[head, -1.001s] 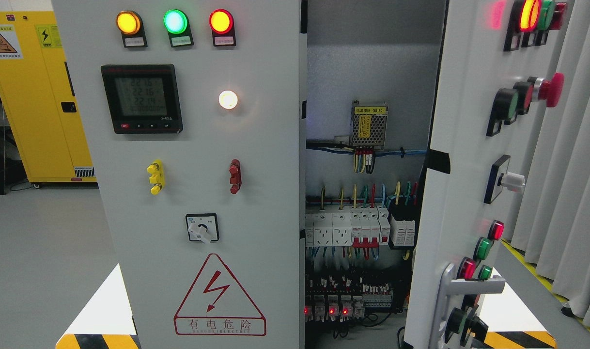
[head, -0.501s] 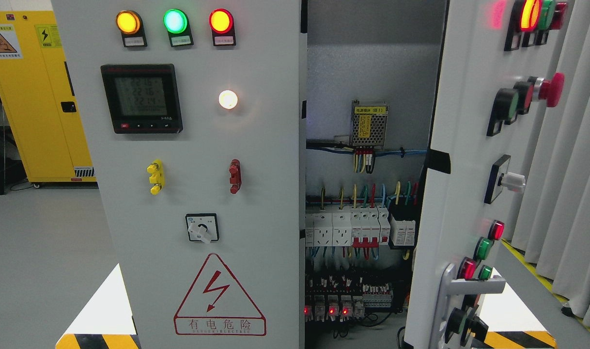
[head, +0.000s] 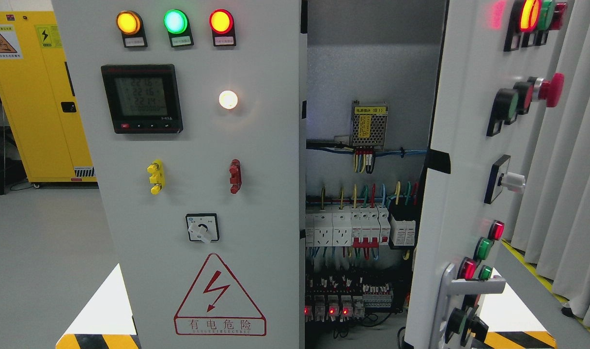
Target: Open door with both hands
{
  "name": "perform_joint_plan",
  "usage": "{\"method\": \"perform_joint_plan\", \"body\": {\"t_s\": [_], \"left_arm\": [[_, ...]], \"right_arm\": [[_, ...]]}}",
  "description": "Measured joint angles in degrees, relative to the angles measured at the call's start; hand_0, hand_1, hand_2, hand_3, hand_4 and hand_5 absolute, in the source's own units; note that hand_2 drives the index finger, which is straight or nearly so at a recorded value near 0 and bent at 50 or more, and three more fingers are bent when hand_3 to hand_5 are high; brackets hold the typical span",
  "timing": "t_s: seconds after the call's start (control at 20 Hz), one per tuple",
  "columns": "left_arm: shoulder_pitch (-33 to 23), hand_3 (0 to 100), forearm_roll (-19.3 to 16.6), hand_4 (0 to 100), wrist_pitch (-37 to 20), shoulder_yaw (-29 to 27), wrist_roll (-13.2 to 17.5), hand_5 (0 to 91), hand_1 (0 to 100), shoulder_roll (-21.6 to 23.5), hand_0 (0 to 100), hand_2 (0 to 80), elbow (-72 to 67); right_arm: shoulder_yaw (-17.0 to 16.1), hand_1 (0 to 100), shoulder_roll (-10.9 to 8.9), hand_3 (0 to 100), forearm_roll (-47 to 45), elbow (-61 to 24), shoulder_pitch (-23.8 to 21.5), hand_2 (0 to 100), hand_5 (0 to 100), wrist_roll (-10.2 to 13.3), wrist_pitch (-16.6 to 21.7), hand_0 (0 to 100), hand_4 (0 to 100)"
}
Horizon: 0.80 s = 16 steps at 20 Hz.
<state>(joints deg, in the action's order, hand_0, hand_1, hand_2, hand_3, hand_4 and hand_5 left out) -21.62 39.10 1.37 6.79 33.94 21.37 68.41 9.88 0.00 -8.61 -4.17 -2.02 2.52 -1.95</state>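
Doors of a grey cabinet fill the head view. Left door (head: pixel 193 194) faces the camera, shut, carrying three lamps (head: pixel 175 22), a meter (head: pixel 141 98), a rotary switch (head: pixel 202 228) and a red warning triangle (head: pixel 219 295). Right door (head: pixel 469 160) stands swung open at the right, edge-on, with buttons and a handle (head: pixel 452 288) low down. Between them the interior shows breakers (head: pixel 358 228) and wiring. Neither hand is in view, so the fingers' state cannot be told.
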Motion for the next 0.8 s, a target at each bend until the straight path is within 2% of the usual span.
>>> {"method": "perform_joint_plan", "body": {"t_s": [0.25,0.45,0.8], "left_arm": [[0.17,0,1.82,0,0.12,0.94,5.24,0.0,56,5.56,12,0.0,13.73],[3.14,0,2.47,0,0.31,2.72,6.80,0.0,56,8.97,12,0.0,22.10],[16.26,0,3.17,0,2.64,8.49,7.33,0.0,56,12.25,12,0.0,31.37]], "right_arm": [[-0.01,50,0.00,0,0.00,-0.02,-0.03,4,0,0.00,0.00,0,0],[-0.04,50,0.00,0,0.00,-0.03,-0.29,4,0,0.00,0.00,0,0],[-0.17,50,0.00,0,0.00,-0.10,-0.99,4,0,0.00,0.00,0,0]]}}
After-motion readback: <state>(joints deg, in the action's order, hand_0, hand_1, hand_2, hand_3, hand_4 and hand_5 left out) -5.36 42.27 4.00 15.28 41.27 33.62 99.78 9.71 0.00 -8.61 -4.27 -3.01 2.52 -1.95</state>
